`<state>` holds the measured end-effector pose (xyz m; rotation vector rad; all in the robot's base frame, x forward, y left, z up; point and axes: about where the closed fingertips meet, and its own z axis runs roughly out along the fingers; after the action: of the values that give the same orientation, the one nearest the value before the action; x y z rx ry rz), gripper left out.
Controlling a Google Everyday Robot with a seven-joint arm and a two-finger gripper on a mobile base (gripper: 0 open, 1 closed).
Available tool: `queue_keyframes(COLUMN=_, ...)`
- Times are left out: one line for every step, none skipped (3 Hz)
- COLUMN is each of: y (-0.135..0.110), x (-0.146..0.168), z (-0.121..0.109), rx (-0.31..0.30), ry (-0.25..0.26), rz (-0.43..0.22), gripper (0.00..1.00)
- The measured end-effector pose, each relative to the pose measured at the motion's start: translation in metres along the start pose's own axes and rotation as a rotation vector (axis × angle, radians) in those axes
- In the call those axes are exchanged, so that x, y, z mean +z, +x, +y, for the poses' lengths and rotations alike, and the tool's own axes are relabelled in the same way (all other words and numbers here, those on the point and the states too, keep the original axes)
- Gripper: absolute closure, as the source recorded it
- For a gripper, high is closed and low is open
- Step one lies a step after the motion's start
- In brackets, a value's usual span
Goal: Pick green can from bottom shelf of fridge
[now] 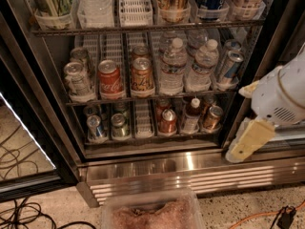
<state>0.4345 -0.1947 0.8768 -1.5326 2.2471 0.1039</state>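
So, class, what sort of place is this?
Likely an office pantry or shop: a commercial drinks fridge, lanes of cans, water bottles. The gripper hangs right of the bottom shelf, outside.

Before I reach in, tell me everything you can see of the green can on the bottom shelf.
The green can is short, with a dull dark-green, metal-looking body and a silver top. It stands upright at the front of the second lane from the left on the bottom shelf. A blue-and-silver can stands in the lane to its left. The gripper hangs well off to its right, not touching it.
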Motion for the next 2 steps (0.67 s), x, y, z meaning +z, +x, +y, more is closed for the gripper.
queue_keyframes(y=0.0044, x=0.0585, z=0.016, rx=0.062, ry=-0.019, rz=-0.045, gripper=0.0)
queue_keyframes(y=0.0045, x=0.0587, z=0.0159, rx=0.063, ry=-0.02, rz=-0.045, gripper=0.0)
